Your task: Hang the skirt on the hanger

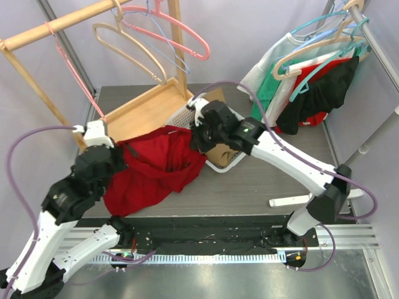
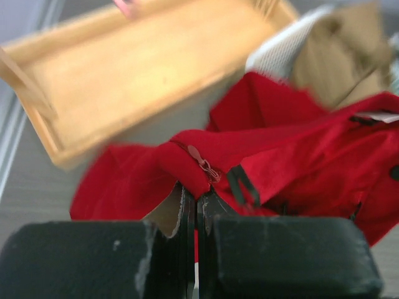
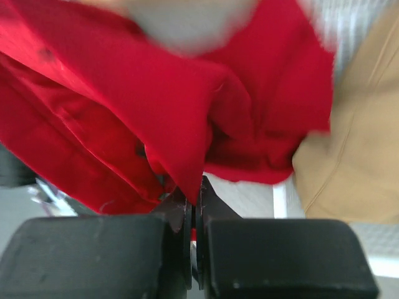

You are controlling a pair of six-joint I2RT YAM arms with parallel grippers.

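The left arm point(image 1: 65, 199) and the right arm point(image 1: 293, 159) are built from smooth white shell links joined by rounded black joint housings. A lilac cable point(image 1: 14, 146) is looped beside the left arm, and a second lilac cable point(image 1: 218, 83) is routed along the right. A small green light point(image 1: 247, 129) is seen on the right arm's black wrist housing. The left gripper point(image 2: 197, 199) and the right gripper point(image 3: 193, 196) are formed of blocky matte-black bodies with thin dark fingers, scuffed pale at the edges.
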